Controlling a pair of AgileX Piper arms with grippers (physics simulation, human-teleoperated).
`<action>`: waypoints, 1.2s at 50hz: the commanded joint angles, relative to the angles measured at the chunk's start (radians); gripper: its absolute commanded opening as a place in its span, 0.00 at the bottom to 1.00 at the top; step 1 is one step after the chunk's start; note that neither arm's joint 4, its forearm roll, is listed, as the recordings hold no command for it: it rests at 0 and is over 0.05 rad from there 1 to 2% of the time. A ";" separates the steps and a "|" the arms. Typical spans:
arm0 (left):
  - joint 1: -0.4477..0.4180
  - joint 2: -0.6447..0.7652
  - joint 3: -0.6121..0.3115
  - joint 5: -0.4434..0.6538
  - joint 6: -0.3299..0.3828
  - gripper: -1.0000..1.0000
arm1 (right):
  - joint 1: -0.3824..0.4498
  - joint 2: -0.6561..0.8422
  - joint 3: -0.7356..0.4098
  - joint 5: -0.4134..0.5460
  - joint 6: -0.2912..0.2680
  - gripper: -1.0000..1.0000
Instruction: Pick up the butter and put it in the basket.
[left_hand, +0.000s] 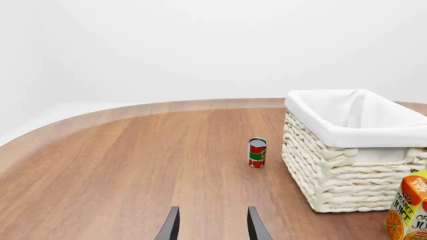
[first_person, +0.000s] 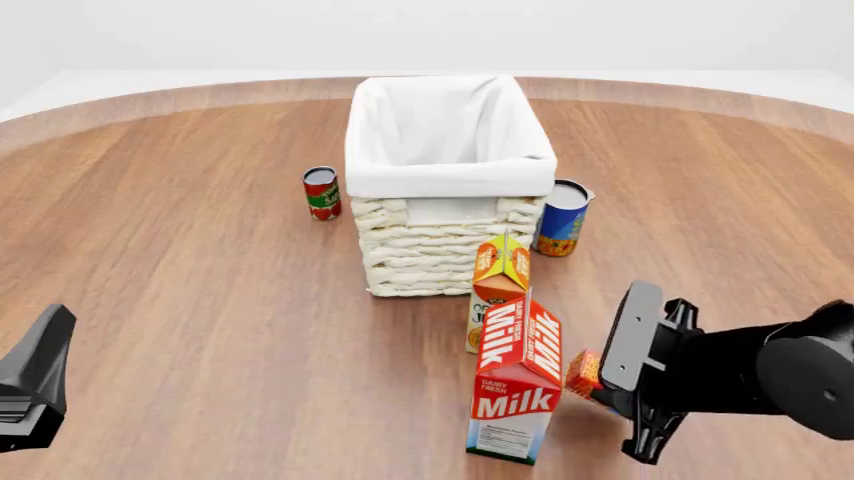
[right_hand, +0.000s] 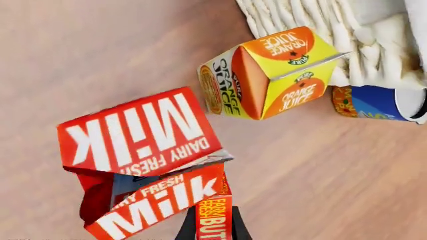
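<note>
The left tool (left_hand: 212, 226) hangs with fingers apart over bare desk (first_person: 200, 300). Mid-desk stands the basket (first_person: 450, 180); nearer, beside the milk (first_person: 515, 378), the right tool (right_hand: 213, 227) is clamped on the butter (first_person: 583, 374).

The right gripper (first_person: 603, 382) is held low, clamped on the butter (right_hand: 215, 218); the left gripper (left_hand: 212, 225) is parted, holding nothing.

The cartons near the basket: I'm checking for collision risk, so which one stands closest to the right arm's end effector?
The tall red-and-white milk carton, right beside the right end effector; the orange-and-yellow juice carton stands farther off, by the wicker basket.
</note>
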 joint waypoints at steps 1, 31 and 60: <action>0.000 0.000 0.000 0.000 0.000 1.00 | -0.007 -0.100 -0.069 0.092 0.036 0.00; 0.000 0.000 0.000 0.000 0.000 1.00 | -0.032 -0.229 -0.562 0.226 0.258 0.00; 0.000 0.000 0.000 0.000 0.000 1.00 | -0.015 0.006 -1.045 0.262 0.419 0.00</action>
